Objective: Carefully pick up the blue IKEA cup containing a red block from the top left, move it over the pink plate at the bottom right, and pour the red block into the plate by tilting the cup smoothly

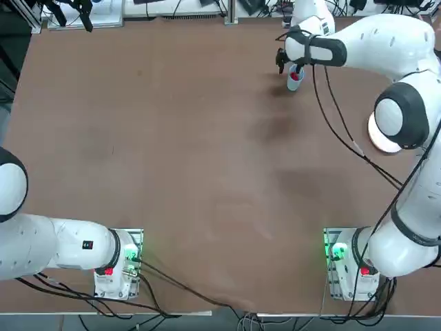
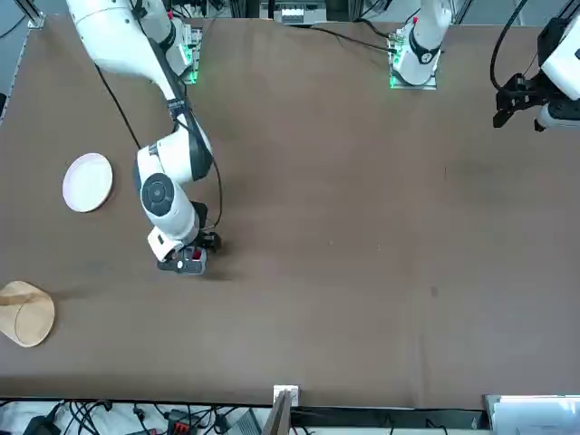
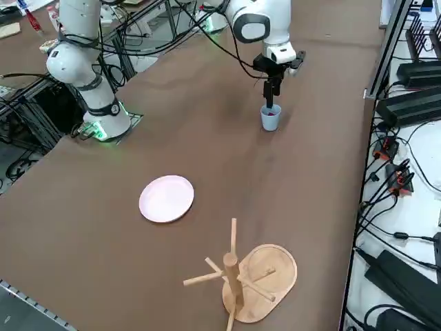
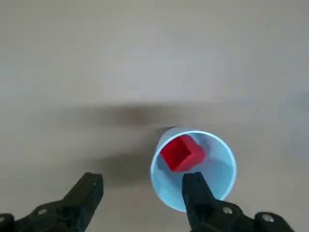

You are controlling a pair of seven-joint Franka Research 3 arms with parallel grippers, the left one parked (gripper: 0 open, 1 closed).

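While the right gripper (image 4: 142, 193) hangs over the cup (image 4: 193, 169) at the bench's (image 1: 172, 152) far side, its fingers (image 4: 198, 193) stand spread wide, one over the rim, gripping nothing. Inside the upright cup lies the block (image 4: 181, 152). Well apart sits the plate (image 3: 167, 198).

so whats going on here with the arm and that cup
The right arm has its open gripper poised just above the blue cup, which stands upright on the table with the red block inside. One finger is over the cup's rim, the other outside; nothing is gripped yet. The pink plate lies apart from it, with nothing on it, beside a wooden rack.
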